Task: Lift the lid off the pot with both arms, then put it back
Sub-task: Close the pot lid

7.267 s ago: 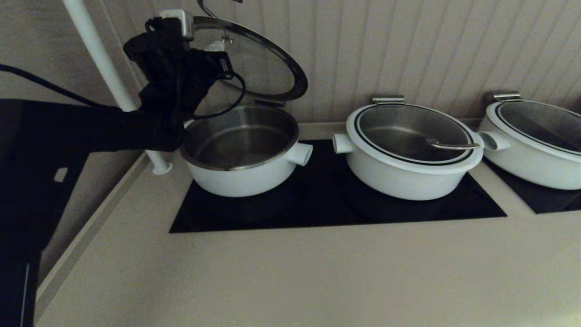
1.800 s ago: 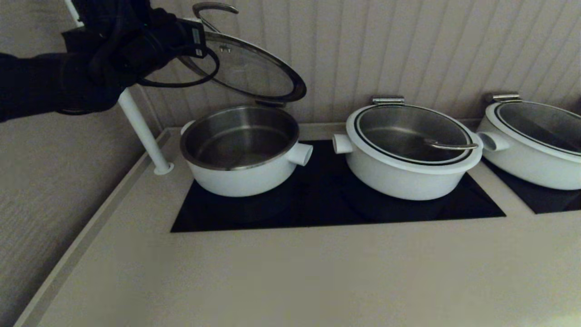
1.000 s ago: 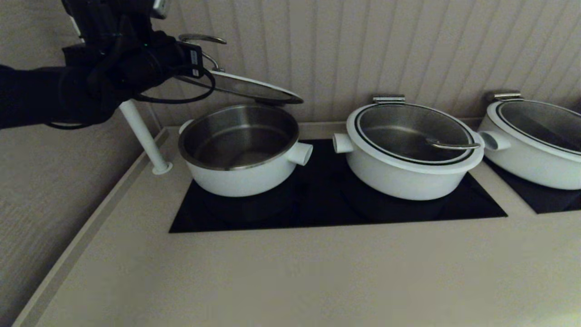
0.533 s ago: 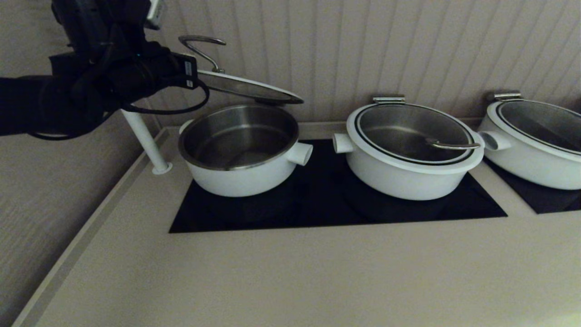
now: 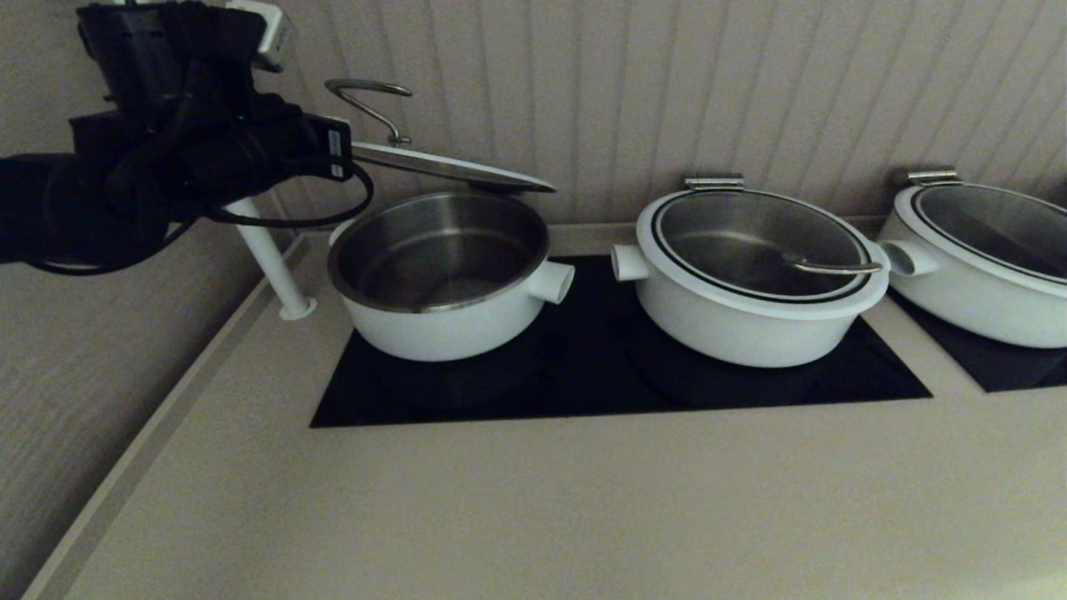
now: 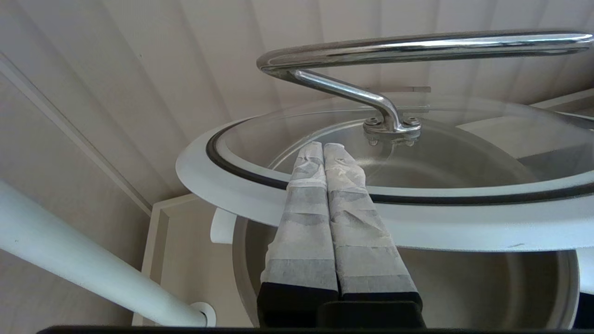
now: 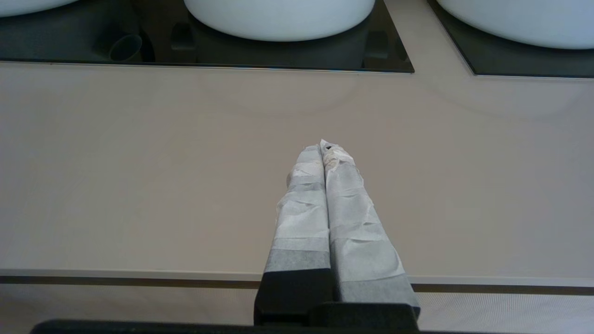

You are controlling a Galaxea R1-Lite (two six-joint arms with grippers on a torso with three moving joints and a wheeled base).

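Note:
The white pot [image 5: 442, 321] at the left of the black cooktop stands open, its steel inside bare. Its glass lid [image 5: 450, 169] hangs tilted just above it, the back edge low at the wall and the near-left edge raised. The lid's looped metal handle [image 5: 367, 87] stands above. My left gripper [image 5: 346, 152] is shut, and its taped fingers lie across the top of the lid's white rim [image 6: 222, 185], under the handle [image 6: 417, 44], tips [image 6: 324, 146] near the handle's foot. My right gripper [image 7: 323, 147] is shut and empty, low over the counter near its front edge, out of the head view.
Two more white pots [image 5: 750, 321] [image 5: 984, 283] with shut lids stand to the right. A slanted white pole [image 5: 267, 250] rises beside the open pot's left side. The ribbed wall [image 5: 667, 83] is close behind. The beige counter [image 5: 542, 500] lies in front.
The lid has come down from steeply raised to nearly flat over the pot. My left arm has moved down with it and a little left.

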